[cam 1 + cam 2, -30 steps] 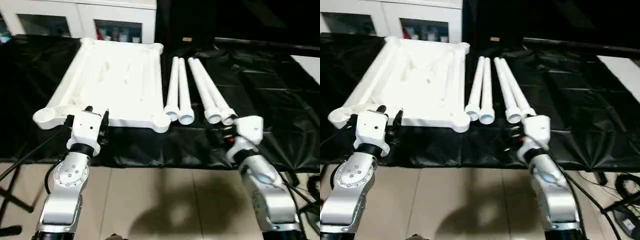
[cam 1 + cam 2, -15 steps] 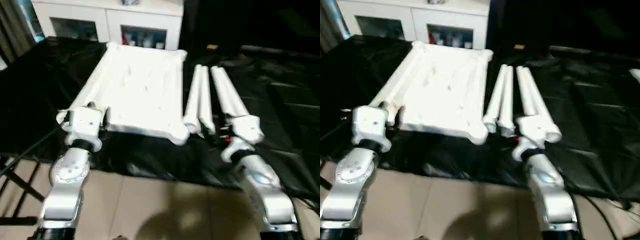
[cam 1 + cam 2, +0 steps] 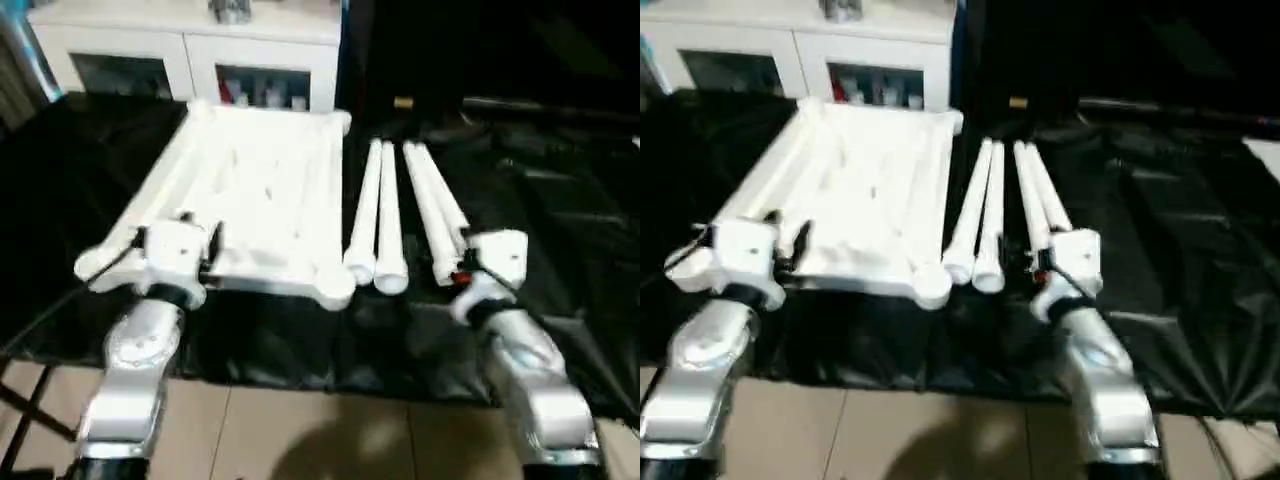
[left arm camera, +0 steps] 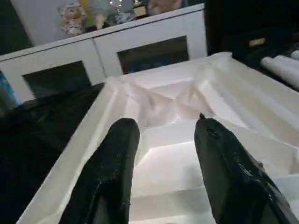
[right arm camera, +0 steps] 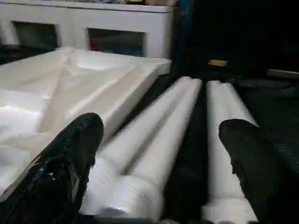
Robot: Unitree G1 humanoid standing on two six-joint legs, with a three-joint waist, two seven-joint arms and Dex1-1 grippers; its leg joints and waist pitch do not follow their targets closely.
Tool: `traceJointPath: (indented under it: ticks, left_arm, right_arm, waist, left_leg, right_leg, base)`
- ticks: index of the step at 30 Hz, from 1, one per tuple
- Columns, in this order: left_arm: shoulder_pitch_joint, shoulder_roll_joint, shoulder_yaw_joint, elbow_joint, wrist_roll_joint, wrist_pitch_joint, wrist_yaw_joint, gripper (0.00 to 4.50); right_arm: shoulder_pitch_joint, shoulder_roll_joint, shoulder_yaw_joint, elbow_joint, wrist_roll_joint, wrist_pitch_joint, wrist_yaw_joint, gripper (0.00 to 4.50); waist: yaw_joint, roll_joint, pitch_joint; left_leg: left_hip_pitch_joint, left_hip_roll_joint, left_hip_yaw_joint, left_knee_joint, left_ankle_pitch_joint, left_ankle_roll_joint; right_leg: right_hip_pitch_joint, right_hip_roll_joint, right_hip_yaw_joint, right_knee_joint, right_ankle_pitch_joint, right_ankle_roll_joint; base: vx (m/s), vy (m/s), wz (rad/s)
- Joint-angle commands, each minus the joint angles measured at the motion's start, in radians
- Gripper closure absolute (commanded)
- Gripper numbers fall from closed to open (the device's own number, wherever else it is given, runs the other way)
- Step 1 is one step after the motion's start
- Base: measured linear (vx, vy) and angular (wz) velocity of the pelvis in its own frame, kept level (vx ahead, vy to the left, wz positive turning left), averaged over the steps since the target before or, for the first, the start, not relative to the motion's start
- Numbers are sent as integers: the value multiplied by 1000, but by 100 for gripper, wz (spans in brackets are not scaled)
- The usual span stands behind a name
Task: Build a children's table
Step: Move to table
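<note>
I see the white children's table top (image 3: pixel 250 200) lying upside down in the upper left of the frame. Four legs (image 3: pixel 385 215) lie beside it, at centre. My left pincer (image 4: pixel 163 154) is half open, holding nothing. My right pincer (image 5: pixel 159 158) is wide open, empty.
</note>
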Motion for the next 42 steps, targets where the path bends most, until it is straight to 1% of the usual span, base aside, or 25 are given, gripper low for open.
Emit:
traceJointPath:
  ticks: [1,3,5,6,7,8,9,10,11,13,14,15,16,17,18,20,22,24,25,27,30,32,34,38,42]
  left_arm:
    - [-8,-2,-3,8,-8,-3,-20,229]
    - [-15,2,0,17,-15,-6,-30,229]
    - [-17,4,1,21,-17,-8,-32,229]
    - [-20,9,1,27,-21,-11,-33,229]
    - [-23,15,1,35,-20,-15,-35,229]
    - [-24,16,1,37,-20,-16,-35,229]
    - [-39,25,7,57,-27,-24,-49,229]
    - [-44,28,11,65,-33,-28,-58,229]
    - [-56,32,16,81,-45,-35,-75,229]
    - [-84,42,22,120,-67,-73,-108,229]
    - [-84,42,22,120,-67,-73,-108,229]
    - [-89,49,18,124,-92,-87,-150,229]
    - [-102,58,12,136,-111,-89,-187,229]
    - [-111,65,8,145,-123,-90,-212,229]
    - [-132,75,-2,168,-143,-101,-260,229]
    - [-164,95,-25,216,-176,-85,-362,229]
    - [-178,108,-41,244,-185,-76,-418,229]
    - [-184,134,-70,268,-215,-33,-526,229]
    - [-193,149,-90,286,-214,-34,-569,229]
    - [-216,187,-146,335,-202,-55,-687,229]
    - [-278,226,-213,443,-138,-138,-785,229]
    - [-331,236,-245,501,-118,-165,-854,229]
    - [-387,240,-260,572,-103,-219,-897,229]
    - [-465,239,-281,684,-72,-294,-918,229]
    - [-561,241,-312,833,-48,-309,-989,229]
  right_arm:
    - [-2,-19,-12,-14,5,-2,0,0]
    - [-4,-18,-14,-14,3,-1,0,0]
    - [-6,-17,-16,-13,2,1,1,0]
    - [-7,-16,-17,-13,1,2,3,0]
    - [-8,-16,-16,-11,-3,1,4,0]
    - [-8,-16,-16,-10,-3,1,4,0]
    - [-15,-21,-14,-4,-5,0,7,0]
    - [-17,-23,-11,-2,-5,-1,7,0]
    - [-23,-27,-8,5,-2,1,12,0]
    - [-39,-46,-4,22,-8,3,27,0]
    - [-39,-46,-4,22,-8,3,27,0]
    - [-44,-50,-2,26,-9,0,35,0]
    - [-50,-58,-5,30,-3,-1,50,0]
    - [-55,-64,-8,33,2,-1,61,0]
    - [-64,-81,-11,40,11,-5,90,0]
    - [-77,-116,-14,63,20,-17,139,0]
    - [-84,-135,-12,76,27,-20,170,0]
    - [-91,-161,-3,89,33,-22,213,0]
    - [-94,-182,6,93,36,-27,251,0]
    - [-99,-236,27,97,45,-35,353,0]
    - [-97,-313,50,70,88,-39,501,0]
    - [-99,-368,59,48,120,-24,594,0]
    - [-110,-401,84,47,114,-30,649,0]
    - [-121,-434,121,45,95,-38,704,0]
    - [-127,-448,140,33,100,-26,741,0]
  waist:
    - [-23,22,-51]
    - [4,-2,-66]
    - [15,2,-63]
    - [13,6,-65]
    - [6,12,-68]
    - [-1,13,-69]
    - [-16,16,-70]
    - [-20,12,-65]
    - [-20,10,-67]
    - [-4,4,-71]
    - [-2,2,-74]
    - [-2,7,-77]
    - [-4,12,-78]
    - [-9,7,-92]
    - [-8,6,-88]
    - [-4,5,-82]
    - [4,3,-60]
    - [7,5,-47]
    - [9,8,-41]
    - [9,10,-35]
    - [19,8,-39]
    - [24,22,-38]
    - [26,14,-39]
    - [26,17,-48]
    - [24,14,-65]
  left_leg:
    - [40,66,-23,-114,-110,158]
    - [-36,3,13,-65,42,223]
    - [-55,6,8,-58,79,221]
    - [-53,12,4,-65,114,210]
    - [-28,21,0,-76,154,213]
    - [-14,25,-6,-80,180,229]
    - [34,41,-28,-80,248,319]
    - [41,41,-29,-78,246,350]
    - [42,39,-28,-74,250,372]
    - [-6,4,-13,-53,301,383]
    - [-17,3,-15,-49,341,374]
    - [-17,23,-28,-42,491,326]
    - [-8,28,-35,-39,539,307]
    - [8,32,-47,-23,692,263]
    - [0,23,-45,-14,782,213]
    - [-4,25,-35,-21,699,166]
    - [-29,42,-23,-51,349,94]
    - [-29,57,-13,-70,110,62]
    - [-27,64,-7,-79,1,37]
    - [-25,68,-1,-86,-89,21]
    - [-25,70,14,-89,-95,27]
    - [-29,74,13,-93,-83,23]
    - [-31,74,15,-93,-89,19]
    - [-39,73,16,-87,-25,28]
    - [-48,68,17,-75,85,57]
  right_leg:
    - [17,-66,6,-50,-13,-274]
    - [110,-89,59,-73,67,-337]
    - [124,-98,70,-80,61,-346]
    - [122,-82,57,-74,64,-339]
    - [101,-60,35,-58,95,-328]
    - [90,-50,24,-48,116,-320]
    - [48,-47,1,-27,128,-299]
    - [38,-50,0,-29,115,-297]
    - [41,-58,1,-29,112,-300]
    - [81,-76,25,-35,166,-299]
    - [84,-78,29,-28,212,-289]
    - [60,-78,25,-2,364,-246]
    - [46,-75,23,6,400,-228]
    - [28,-67,27,26,519,-193]
    - [19,-63,33,21,582,-148]
    - [15,-69,37,11,531,-138]
    - [29,-92,41,-19,284,-178]
    - [30,-103,47,-36,114,-217]
    - [28,-106,47,-47,3,-225]
    - [25,-108,51,-61,-125,-212]
    - [22,-106,56,-73,-188,-181]
    - [20,-108,54,-71,-169,-186]
    - [19,-105,52,-71,-168,-190]
    - [22,-104,49,-61,-64,-212]
    - [29,-102,46,-36,161,-245]
  base:
    - [99,18,6]
    - [36,10,5]
    - [0,0,0]
    - [71,17,5]
    - [71,17,5]
    - [74,10,4]
    - [100,12,5]
    - [100,12,5]
    - [84,17,9]
    - [0,0,0]
    - [0,0,0]
    - [0,0,0]
    - [0,0,0]
    - [0,0,0]
    - [-57,-1,1]
    - [-73,-6,0]
    - [-104,-25,-1]
    - [-116,-48,3]
    - [-121,-54,4]
    - [-111,-47,3]
    - [-81,-39,3]
    - [-59,-31,3]
    - [0,0,0]
    - [0,0,0]
    - [0,0,0]
